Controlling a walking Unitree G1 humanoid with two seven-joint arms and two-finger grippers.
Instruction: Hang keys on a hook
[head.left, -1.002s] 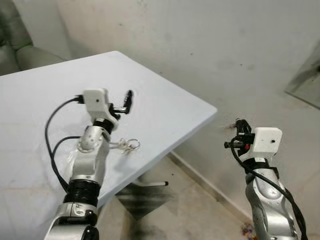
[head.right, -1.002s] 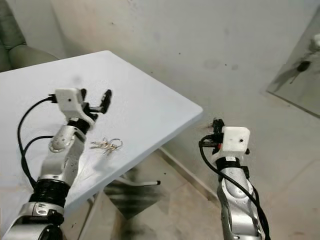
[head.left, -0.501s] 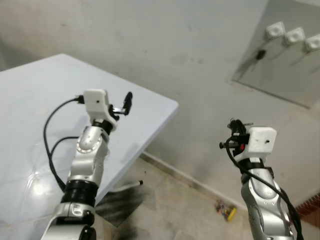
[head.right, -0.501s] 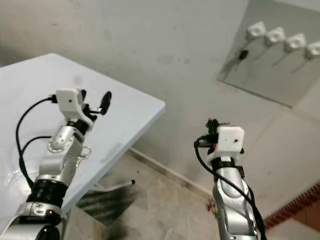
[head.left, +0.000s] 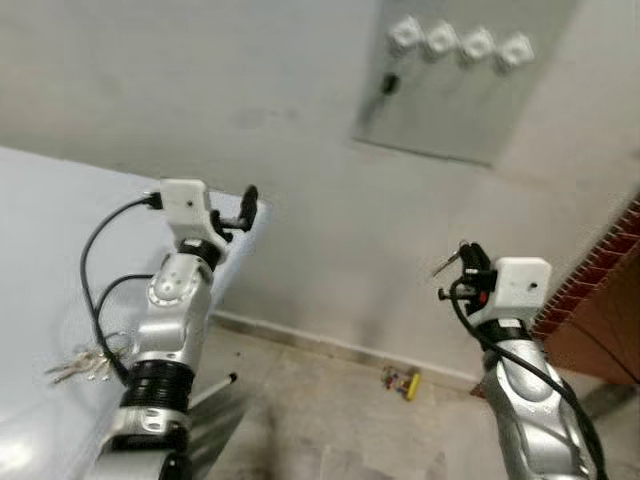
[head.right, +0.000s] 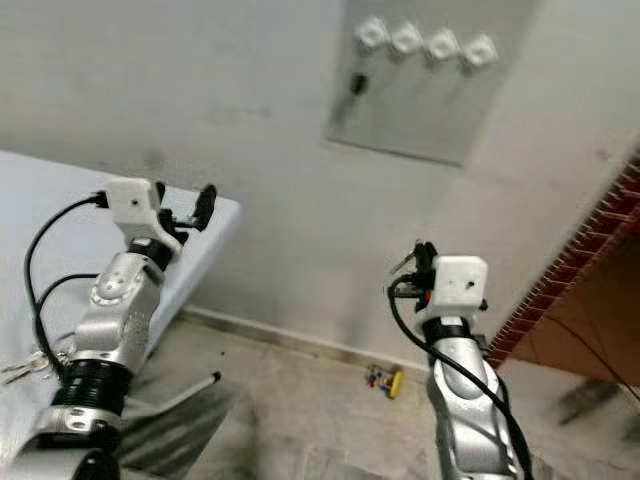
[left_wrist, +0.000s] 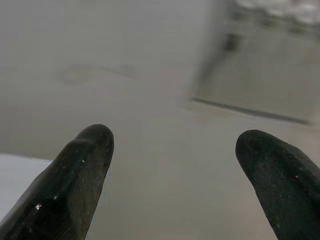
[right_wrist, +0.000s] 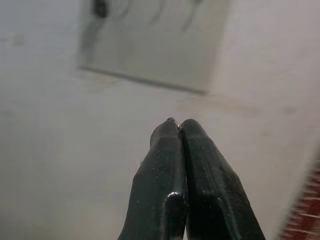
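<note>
Judging from the scene, well under way on the errand, a key already in the right gripper: other keys (head.left: 82, 365) lying loose on the white table (head.left: 40, 230) at the near left, just beside the left arm's forearm, not picked up by either pincer. Left gripper (left_wrist: 172, 165) raised over the table's far edge, its two black fingers (left_wrist: 75, 165) spread well apart with nothing between them. Right gripper (right_wrist: 181, 125) held up on the right, away from the table, fingertips pressed together; nothing visible between them in the wrist view, though the thin key shows near its tip in the head views. High on the far wall, a grey board (head.left: 460, 90) carrying a row of four white hooks (head.left: 460, 42), one dark item hanging below the leftmost. Left to do, by this reckoning: carrying the key to the board, hanging it on a free hook.
</note>
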